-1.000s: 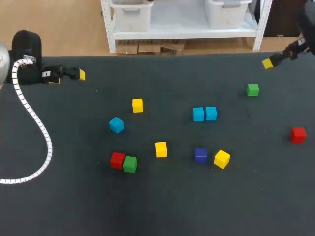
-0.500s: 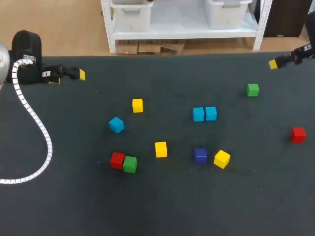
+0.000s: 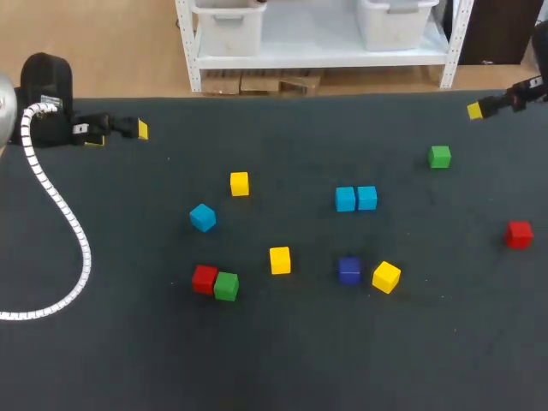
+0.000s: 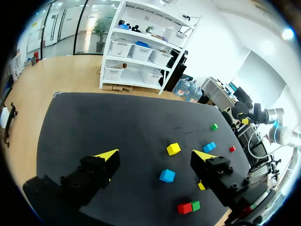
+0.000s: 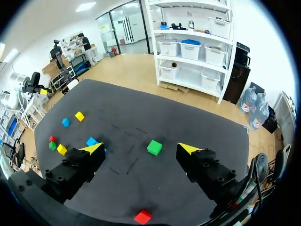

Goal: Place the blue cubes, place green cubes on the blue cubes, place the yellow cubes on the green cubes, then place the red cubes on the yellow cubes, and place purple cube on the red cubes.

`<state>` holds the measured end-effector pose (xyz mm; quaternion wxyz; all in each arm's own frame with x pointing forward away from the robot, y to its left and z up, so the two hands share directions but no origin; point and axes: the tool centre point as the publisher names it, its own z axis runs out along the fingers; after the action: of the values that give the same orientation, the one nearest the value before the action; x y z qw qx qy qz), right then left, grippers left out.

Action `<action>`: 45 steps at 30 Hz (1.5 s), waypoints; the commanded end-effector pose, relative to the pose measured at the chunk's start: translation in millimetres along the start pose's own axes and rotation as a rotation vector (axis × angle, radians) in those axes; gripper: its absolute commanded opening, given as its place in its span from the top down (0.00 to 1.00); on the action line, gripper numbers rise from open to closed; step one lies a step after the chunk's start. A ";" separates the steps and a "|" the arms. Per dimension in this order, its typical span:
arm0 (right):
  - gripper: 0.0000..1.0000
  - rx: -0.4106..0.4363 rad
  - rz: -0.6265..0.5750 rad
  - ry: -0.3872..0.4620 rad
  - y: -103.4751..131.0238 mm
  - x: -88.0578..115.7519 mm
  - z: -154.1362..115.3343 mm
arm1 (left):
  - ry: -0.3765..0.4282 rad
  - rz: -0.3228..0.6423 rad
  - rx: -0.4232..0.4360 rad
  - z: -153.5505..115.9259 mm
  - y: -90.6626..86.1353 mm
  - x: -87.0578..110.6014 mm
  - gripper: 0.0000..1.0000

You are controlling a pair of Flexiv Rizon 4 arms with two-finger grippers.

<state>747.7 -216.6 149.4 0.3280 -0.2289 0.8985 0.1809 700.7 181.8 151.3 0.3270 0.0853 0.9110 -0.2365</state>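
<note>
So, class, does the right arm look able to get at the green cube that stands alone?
Probably yes. The right gripper is open, and the green cube lies just ahead of it. Nothing stands between them and no other cube is close by.

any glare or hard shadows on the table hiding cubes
Head view: no glare on the table and only faint, soft shadows, though the purple cube stands out little from the dark surface. Left wrist view: the table looks matte, with no bright patches. Right wrist view: no glare around the green cube.
</note>
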 end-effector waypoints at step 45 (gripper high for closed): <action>0.00 -0.008 -0.001 -0.001 -1.9 -0.2 0.8 | 0.903 0.625 -0.174 79.6 -48.4 102.0 0.00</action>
<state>747.9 -216.9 149.2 0.3280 -0.2293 0.8982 0.1817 638.9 98.3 52.6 0.0567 0.4007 0.9144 -0.0118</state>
